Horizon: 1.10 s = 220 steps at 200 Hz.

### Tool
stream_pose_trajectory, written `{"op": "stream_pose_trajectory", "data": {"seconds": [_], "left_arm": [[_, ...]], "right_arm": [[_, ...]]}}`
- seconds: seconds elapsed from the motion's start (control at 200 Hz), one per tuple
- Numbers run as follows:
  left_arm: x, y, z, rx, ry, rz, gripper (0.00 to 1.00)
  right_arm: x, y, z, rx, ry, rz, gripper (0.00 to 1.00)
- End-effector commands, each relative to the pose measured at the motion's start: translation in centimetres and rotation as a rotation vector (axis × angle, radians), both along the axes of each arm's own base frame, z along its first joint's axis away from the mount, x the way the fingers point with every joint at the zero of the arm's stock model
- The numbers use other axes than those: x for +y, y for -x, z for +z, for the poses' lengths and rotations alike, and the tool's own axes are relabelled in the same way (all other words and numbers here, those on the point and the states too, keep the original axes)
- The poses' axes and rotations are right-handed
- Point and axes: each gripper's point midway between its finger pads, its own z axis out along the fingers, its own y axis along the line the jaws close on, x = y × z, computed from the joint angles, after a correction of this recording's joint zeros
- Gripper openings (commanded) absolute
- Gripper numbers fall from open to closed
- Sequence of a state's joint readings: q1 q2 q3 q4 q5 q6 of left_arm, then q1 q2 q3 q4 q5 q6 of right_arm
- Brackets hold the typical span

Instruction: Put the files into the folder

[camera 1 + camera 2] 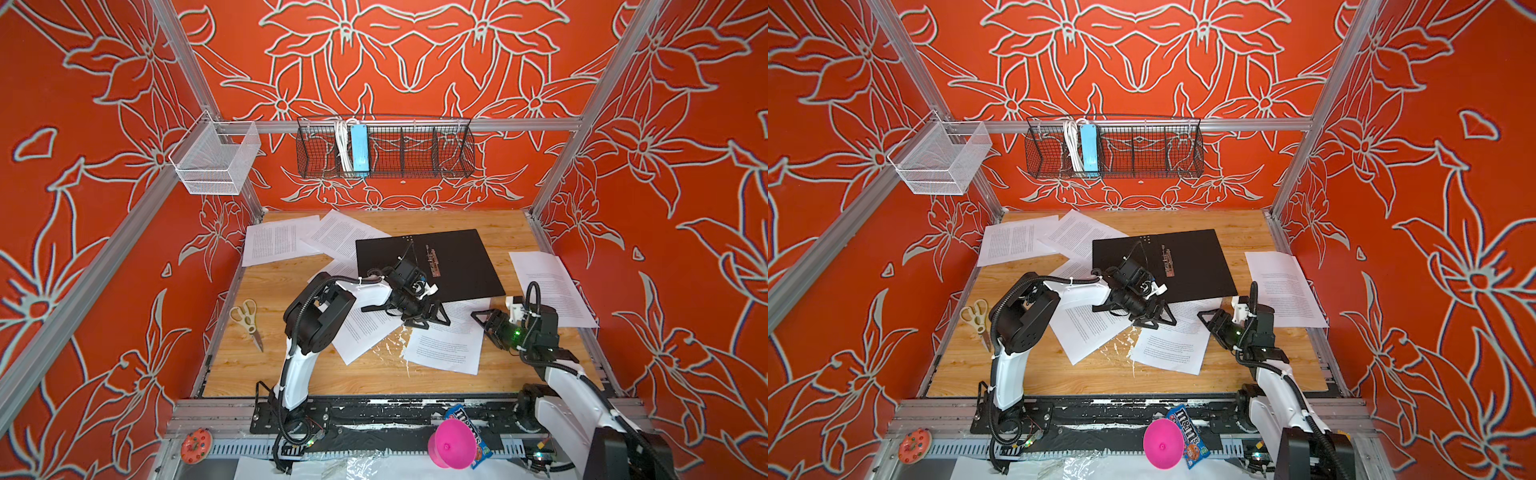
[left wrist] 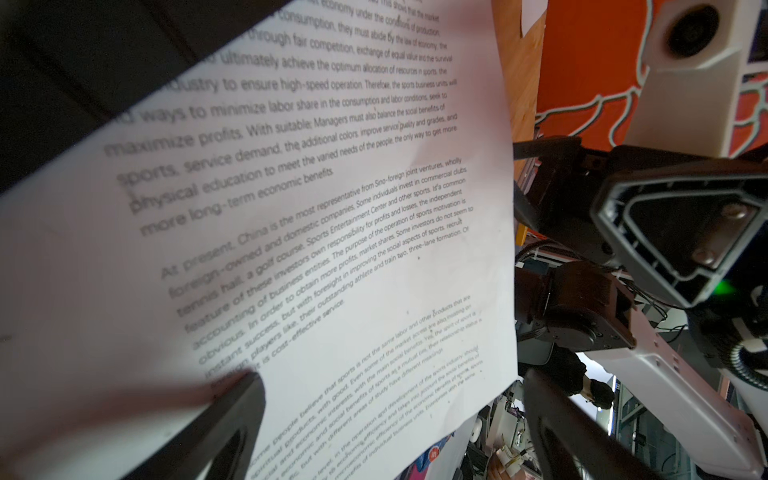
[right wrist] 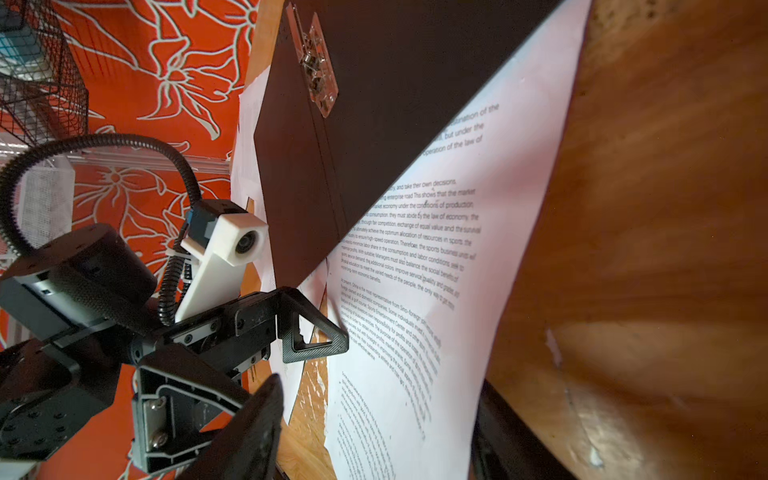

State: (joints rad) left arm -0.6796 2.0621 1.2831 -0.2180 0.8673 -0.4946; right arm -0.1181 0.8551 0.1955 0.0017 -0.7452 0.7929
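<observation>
folder (image 1: 457, 257): at the middle back of the table (image 1: 257, 374), lying over the edges of some files (image 1: 446, 347)
files: two at the back left of the folder, one at its right, two before it (their far edges go under it)
my left gripper (image 2: 395, 380): above the two front files
my right gripper (image 3: 378, 390): just right of it
scissors (image 1: 248, 318): near the left table edge

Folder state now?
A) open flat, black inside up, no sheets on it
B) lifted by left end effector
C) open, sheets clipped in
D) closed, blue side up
A: the folder lies open with its black inside and metal clip facing up; the files lie beside or under its edges.
</observation>
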Motion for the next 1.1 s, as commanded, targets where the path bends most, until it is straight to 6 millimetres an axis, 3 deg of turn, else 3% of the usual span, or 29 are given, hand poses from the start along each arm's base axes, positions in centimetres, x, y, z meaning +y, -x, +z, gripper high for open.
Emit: {"op": "stream_pose_trajectory", "data": {"seconds": [0.0,0.34,0.585,0.856,0.961,1.096], "left_arm": [[3.8,1.0,-7.6,0.072,-0.262,0.057,0.98],[3.1,0.7,-6.2,0.076,-0.222,0.063,0.98],[2.3,0.0,-4.4,0.065,-0.186,0.067,0.98],[1.5,-0.7,-3.3,0.069,-0.164,0.072,0.98],[0.7,-1.0,-1.4,0.069,-0.115,0.065,0.98],[-1.2,-1.0,4.4,0.072,0.084,0.047,0.98]], "right_arm": [[-0.1,0.8,-1.7,0.079,0.006,-0.012,0.60],[-0.4,1.9,-3.7,0.182,0.026,-0.015,0.16],[-0.9,2.6,-4.2,0.211,0.068,-0.034,0.05],[-0.8,3.1,-4.4,0.233,0.067,-0.018,0.00],[-0.6,3.0,-3.9,0.221,0.057,-0.017,0.00],[-0.7,2.9,-2.4,0.193,0.058,-0.023,0.00]]}}
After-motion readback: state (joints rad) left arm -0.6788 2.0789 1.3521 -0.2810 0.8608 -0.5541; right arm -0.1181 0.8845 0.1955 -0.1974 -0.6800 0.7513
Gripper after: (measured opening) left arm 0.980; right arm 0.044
